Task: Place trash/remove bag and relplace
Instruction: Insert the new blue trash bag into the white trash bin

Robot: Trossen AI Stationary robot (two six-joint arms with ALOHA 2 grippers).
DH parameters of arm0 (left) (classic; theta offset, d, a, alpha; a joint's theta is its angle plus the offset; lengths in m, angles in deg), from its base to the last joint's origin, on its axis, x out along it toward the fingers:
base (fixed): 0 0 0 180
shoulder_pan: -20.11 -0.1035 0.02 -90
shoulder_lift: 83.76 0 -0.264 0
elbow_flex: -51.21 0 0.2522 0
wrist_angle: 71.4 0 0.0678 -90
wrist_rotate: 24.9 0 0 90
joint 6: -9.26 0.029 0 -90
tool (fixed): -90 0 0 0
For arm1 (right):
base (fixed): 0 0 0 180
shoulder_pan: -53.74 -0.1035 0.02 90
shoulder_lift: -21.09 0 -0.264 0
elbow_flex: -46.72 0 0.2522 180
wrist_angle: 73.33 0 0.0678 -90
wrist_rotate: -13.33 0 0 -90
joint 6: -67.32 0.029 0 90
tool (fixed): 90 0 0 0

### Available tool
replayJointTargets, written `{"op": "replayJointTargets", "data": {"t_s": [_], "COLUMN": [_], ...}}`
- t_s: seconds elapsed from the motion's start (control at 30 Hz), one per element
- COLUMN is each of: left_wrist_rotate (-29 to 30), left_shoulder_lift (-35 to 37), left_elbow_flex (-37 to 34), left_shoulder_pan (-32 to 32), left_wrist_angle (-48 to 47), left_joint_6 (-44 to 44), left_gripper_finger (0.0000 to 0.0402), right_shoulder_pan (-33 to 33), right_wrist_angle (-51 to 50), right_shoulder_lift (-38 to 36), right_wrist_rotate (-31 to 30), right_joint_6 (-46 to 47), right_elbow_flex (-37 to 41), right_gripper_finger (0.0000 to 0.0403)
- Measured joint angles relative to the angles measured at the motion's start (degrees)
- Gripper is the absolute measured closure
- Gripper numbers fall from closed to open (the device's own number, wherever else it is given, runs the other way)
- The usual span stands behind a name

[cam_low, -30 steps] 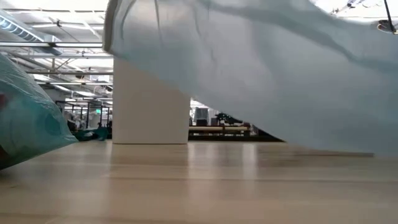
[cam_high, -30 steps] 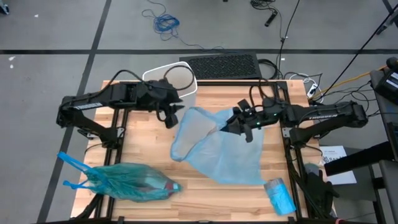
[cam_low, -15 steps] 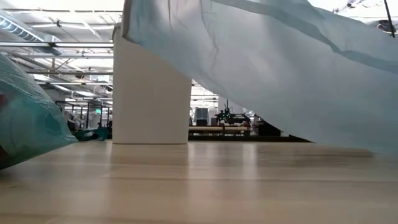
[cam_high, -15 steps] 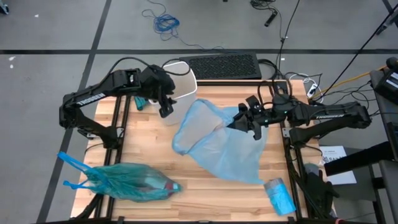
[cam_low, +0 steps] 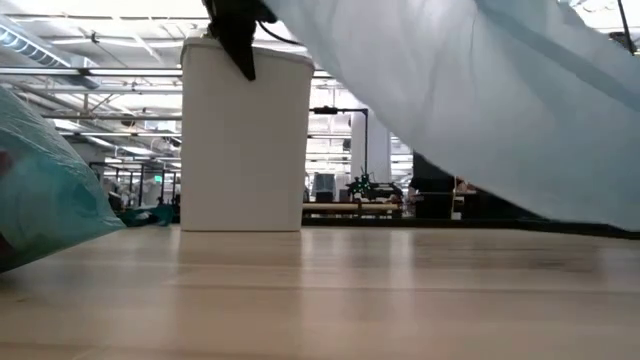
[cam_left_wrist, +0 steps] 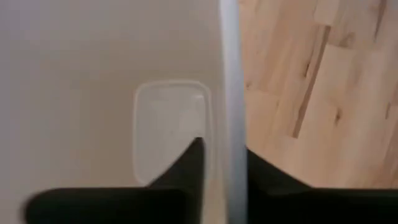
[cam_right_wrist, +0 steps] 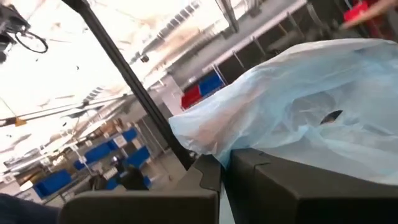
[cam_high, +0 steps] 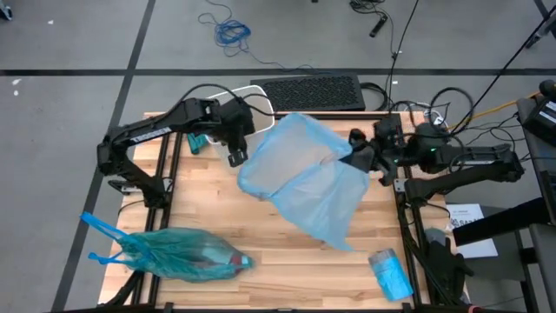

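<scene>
A white bin stands at the table's far edge, partly under the lifted pale blue bag. My left gripper points steeply down at the bin's near rim, closing on it. At the right, my right gripper is raised and shut on the pale blue bag, which billows out past its fingers. A full teal bag lies on its side at the near left, and the trash shows dimly through it. My left gripper has the bin's rim between its fingers, one finger inside the bin and one outside. It comes from above, slanting down. The bin stands upright on the table. My right gripper pinches a bunched part of the bag's edge between its two fingers, pointing toward the table's left and slightly upward. The bag spreads away from it over the table and hangs slack; whether its lower corner touches the table, I cannot tell.
A black keyboard lies beyond the bin at the far edge. A blue packet sits by the near right corner. Cables run behind the right arm. Bare wood lies between the teal bag and the hanging bag.
My right gripper has risen and drawn back toward the table's right edge, tipping upward. The pale blue bag has lifted with it and swung toward the far edge, uncovering the bin in the low view. My left gripper has tipped down and sunk to the bin's rim.
</scene>
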Motion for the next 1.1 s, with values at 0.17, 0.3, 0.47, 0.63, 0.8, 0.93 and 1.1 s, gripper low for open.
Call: {"op": "replayJointTargets", "data": {"t_s": [0.17,0.3,0.47,0.63,0.8,0.93,1.1], "left_wrist_rotate": [-3.9,-8.2,-12.8,-14.1,-14.3,-15.7,-18.4], "left_shoulder_lift": [-1.6,-1.8,-1.5,-1.6,-1.6,-1.9,-4.0], "left_elbow_flex": [0.0,0.0,1.4,1.5,1.5,1.5,1.6], "left_shoulder_pan": [0.1,1.5,4.7,9.3,14.5,19.1,22.5], "left_wrist_angle": [1.3,5.9,10.3,14.1,17.8,22.2,23.6], "left_joint_6": [-0.1,-1.3,-3.5,-6.4,-8.0,-8.8,-9.6], "left_gripper_finger": [0.0395,0.0398,0.0399,0.0400,0.0400,0.0401,0.0401], "right_shoulder_pan": [-0.1,-0.1,-0.1,-0.1,-0.1,-0.1,-0.1], "right_wrist_angle": [4.7,8.9,5.5,-0.4,-8.0,-11.8,-12.6], "right_shoulder_lift": [-2.3,-3.5,-2.8,0.0,3.7,6.2,8.3], "right_wrist_rotate": [-0.9,0.0,2.1,5.6,7.0,7.0,7.0], "right_joint_6": [-1.9,-4.6,-10.3,-16.9,-22.0,-24.0,-24.7], "right_elbow_flex": [0.0,-1.4,-9.4,-20.4,-30.5,-34.8,-35.6], "right_gripper_finger": [0.0403,0.0403,0.0403,0.0403,0.0403,0.0403,0.0403]}}
